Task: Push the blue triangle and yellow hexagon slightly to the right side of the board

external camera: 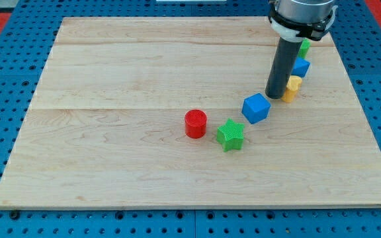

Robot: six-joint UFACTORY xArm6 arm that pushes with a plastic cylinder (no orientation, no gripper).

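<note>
My tip (274, 94) rests on the board at the view's right. It touches the left side of the yellow hexagon (292, 87), which is partly hidden behind the rod. The blue triangle (301, 67) sits just above the yellow hexagon, also against the rod's right side. A green block (304, 46) peeks out above the blue triangle, mostly hidden by the arm; its shape cannot be made out.
A blue cube (256, 108) lies just below and left of my tip. A green star (230, 135) and a red cylinder (195, 123) lie further left near the middle. The wooden board (111, 132) sits on a blue pegboard table.
</note>
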